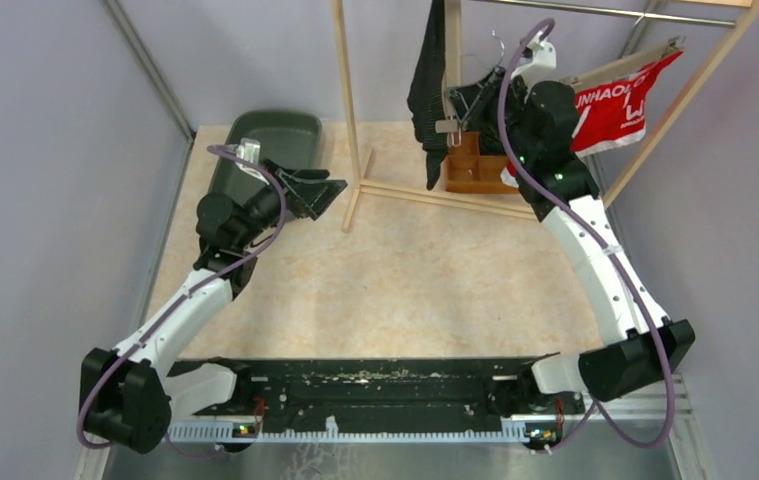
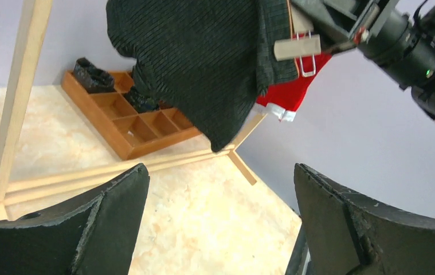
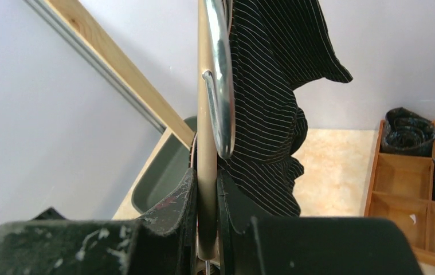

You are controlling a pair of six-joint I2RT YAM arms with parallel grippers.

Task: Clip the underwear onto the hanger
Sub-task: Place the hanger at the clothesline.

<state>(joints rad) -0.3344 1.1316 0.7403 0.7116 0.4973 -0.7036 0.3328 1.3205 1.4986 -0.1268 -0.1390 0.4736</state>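
Observation:
The black striped underwear [image 1: 426, 85] hangs from the hanger in my right gripper, and also shows in the left wrist view [image 2: 198, 57] and the right wrist view [image 3: 272, 114]. My right gripper [image 1: 463, 108] is raised beside it and shut on the hanger's wooden bar, beside the beige clip [image 3: 206, 172], whose metal spring wire [image 3: 220, 86] lies against the fabric. The clip also shows in the left wrist view [image 2: 298, 47]. My left gripper [image 1: 317, 190] is open and empty, high over the table to the left of the rack, its fingers [image 2: 89, 229] pointing toward the underwear.
A red underwear [image 1: 620, 100] hangs on a second hanger behind the right arm. A wooden divided tray [image 1: 475, 170] with rolled dark items sits under the rack. A dark green bin [image 1: 275, 140] stands at the back left. The rack's wooden post [image 1: 350, 110] and base rails [image 1: 435, 195] stand between the arms.

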